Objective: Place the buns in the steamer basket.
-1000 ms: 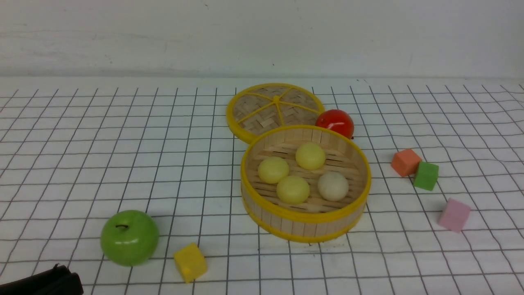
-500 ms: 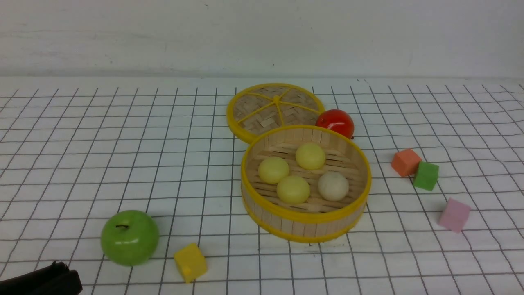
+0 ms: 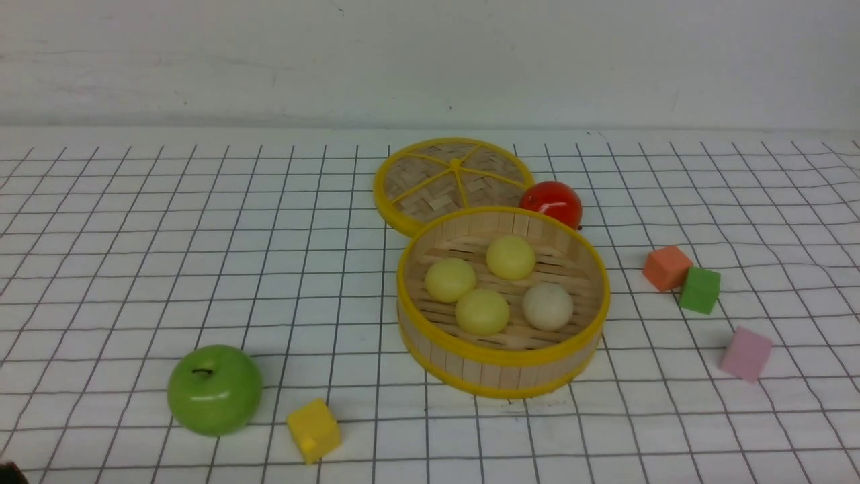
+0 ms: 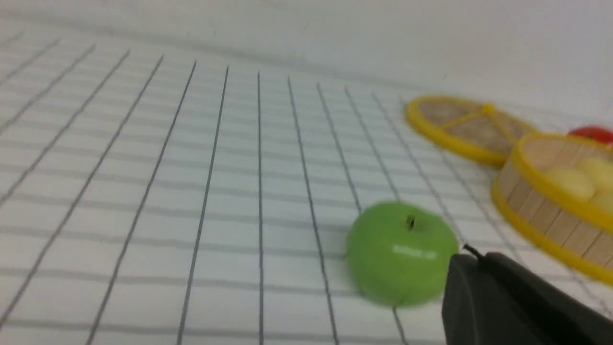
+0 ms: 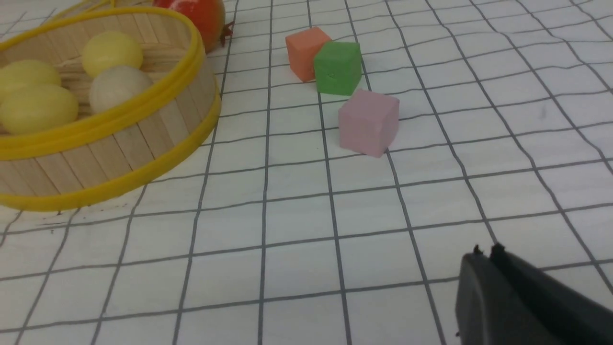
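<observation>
The steamer basket (image 3: pixel 500 354) stands mid-table. Three pale yellow buns (image 3: pixel 450 279) (image 3: pixel 510 257) (image 3: pixel 482 311) and one cream bun (image 3: pixel 547 306) lie on its slatted floor. In the front view only a dark sliver of my left gripper (image 3: pixel 5 474) shows, at the bottom left corner. In the left wrist view that gripper (image 4: pixel 471 256) is shut and empty, just beside the green apple (image 4: pixel 400 254), with the basket (image 4: pixel 550 211) beyond. My right gripper (image 5: pixel 486 254) is shut and empty over bare cloth.
The woven lid (image 3: pixel 453 178) leans behind the basket, next to a red fruit (image 3: pixel 551 202). A green apple (image 3: pixel 215 390) and a yellow cube (image 3: pixel 313 430) sit front left. Orange (image 3: pixel 666 267), green (image 3: pixel 699 289) and pink (image 3: pixel 746 353) cubes sit to the right.
My left gripper has drawn back toward the bottom left corner, almost out of the front view. The basket, buns and other objects have not moved.
</observation>
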{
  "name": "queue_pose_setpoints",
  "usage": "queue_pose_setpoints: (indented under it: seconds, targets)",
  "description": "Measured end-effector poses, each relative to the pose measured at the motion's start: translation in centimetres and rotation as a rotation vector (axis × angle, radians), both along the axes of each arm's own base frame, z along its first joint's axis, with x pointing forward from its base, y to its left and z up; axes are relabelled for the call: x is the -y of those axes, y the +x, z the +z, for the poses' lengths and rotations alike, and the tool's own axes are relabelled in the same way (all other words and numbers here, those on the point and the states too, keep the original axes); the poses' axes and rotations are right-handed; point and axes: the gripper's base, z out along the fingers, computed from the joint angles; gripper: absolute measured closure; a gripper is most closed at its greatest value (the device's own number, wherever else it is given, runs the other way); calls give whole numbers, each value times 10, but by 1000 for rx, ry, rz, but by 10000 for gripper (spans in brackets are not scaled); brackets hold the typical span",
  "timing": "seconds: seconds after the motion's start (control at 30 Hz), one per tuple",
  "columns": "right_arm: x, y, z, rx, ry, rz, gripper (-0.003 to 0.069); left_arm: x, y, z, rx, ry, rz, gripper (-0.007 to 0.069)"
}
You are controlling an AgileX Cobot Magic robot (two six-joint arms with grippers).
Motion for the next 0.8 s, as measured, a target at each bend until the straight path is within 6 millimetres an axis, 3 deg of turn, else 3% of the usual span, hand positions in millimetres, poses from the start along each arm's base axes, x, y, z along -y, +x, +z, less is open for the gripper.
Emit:
queue_pose_setpoints:
  seconds: [0.13, 0.8]
  targets:
    - [0, 0, 0, 0, 0, 0, 650, 1, -3, -17, -161, -7, -11, 638]
    - [0, 0, 0, 0, 0, 0, 634, 1, -3, -17, -165, -12, -11, 638]
